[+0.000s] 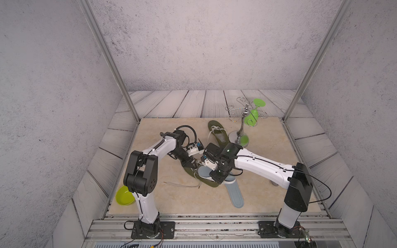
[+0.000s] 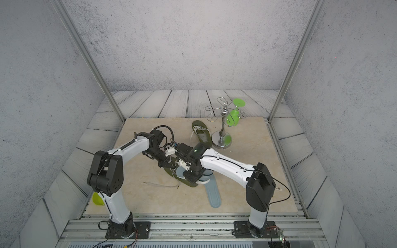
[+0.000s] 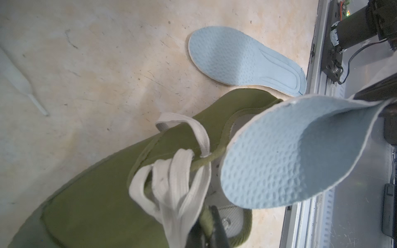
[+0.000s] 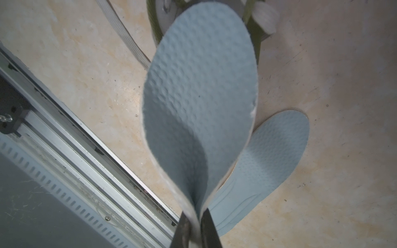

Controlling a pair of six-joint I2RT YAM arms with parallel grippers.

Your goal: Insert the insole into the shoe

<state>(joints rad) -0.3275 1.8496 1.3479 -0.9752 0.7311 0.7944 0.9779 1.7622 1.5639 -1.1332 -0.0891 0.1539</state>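
An olive green shoe (image 1: 188, 171) with white laces (image 3: 178, 182) lies mid-table between the two arms. My left gripper (image 3: 211, 227) is shut on the shoe's (image 3: 107, 204) collar rim, with olive fabric pinched between its dark fingers. My right gripper (image 4: 196, 221) is shut on the folded middle of a light blue dimpled insole (image 4: 199, 96). The insole's (image 3: 290, 154) toe end hangs over the shoe's opening, touching or just above the rim. In both top views the insole (image 1: 204, 171) (image 2: 181, 171) shows between the grippers.
A second blue insole (image 1: 235, 193) lies flat on the table toward the front. Another olive shoe (image 1: 219, 133) lies at the back beside a metal glass rack (image 1: 239, 137) holding a green glass (image 1: 253, 113). A green bowl (image 1: 124, 195) sits front left. A loose lace (image 1: 182, 184) trails left.
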